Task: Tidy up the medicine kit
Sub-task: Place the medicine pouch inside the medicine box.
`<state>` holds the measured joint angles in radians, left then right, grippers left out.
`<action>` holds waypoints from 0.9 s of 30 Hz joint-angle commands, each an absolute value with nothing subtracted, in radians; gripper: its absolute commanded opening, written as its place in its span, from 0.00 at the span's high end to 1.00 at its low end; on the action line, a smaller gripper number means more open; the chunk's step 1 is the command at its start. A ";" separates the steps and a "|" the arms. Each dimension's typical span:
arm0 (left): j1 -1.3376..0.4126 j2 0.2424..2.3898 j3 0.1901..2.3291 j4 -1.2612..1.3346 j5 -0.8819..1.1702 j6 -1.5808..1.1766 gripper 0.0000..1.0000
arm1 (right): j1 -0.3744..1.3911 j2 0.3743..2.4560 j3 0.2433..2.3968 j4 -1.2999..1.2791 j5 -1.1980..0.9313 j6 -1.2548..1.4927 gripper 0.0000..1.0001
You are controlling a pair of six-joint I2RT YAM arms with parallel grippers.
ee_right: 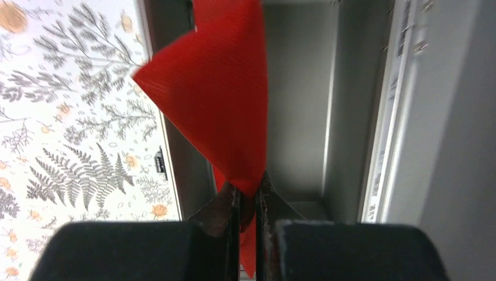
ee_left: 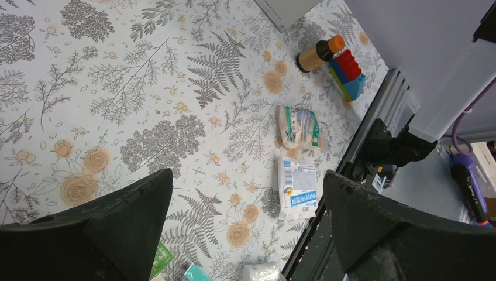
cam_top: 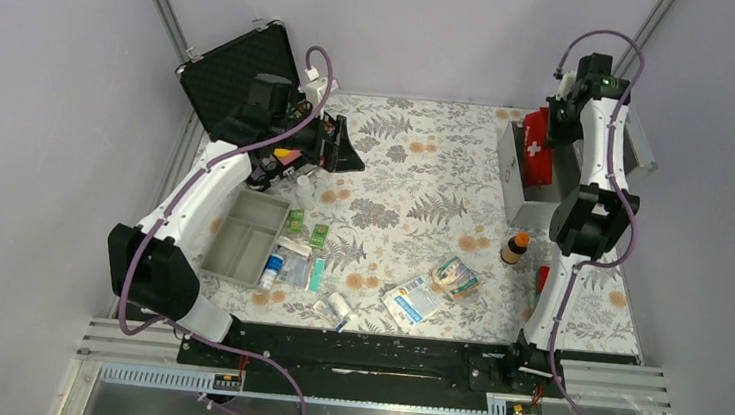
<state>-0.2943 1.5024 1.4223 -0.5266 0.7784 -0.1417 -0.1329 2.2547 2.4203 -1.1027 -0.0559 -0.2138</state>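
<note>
Now, your right hand [ee_right: 247, 190]: clamped on the red pouch [ee_right: 216, 99].
Your medicine kit [cam_top: 517, 196]: two o'clock on the desk [cam_top: 417, 172], under the pouch.
Your left hand [ee_left: 247, 175]: fingers spread, holding nothing.

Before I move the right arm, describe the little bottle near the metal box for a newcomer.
Find the silver-grey medicine kit on the right side of the table, where the right gripper pinches a red pouch. Just off the kit's near corner is a small brown bottle. Its orange cap sets it apart from the flat white packets to its left.
</note>
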 commanded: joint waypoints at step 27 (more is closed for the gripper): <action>-0.290 1.482 1.440 -0.538 0.744 -0.088 0.01 | -0.146 2.384 2.462 -1.222 -0.246 -0.181 0.68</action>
<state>-0.2943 1.5028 1.4235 -0.5407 0.7578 -0.1150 -0.1471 2.3512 2.3936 -1.2369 -0.2119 -0.1856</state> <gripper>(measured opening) 0.989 0.115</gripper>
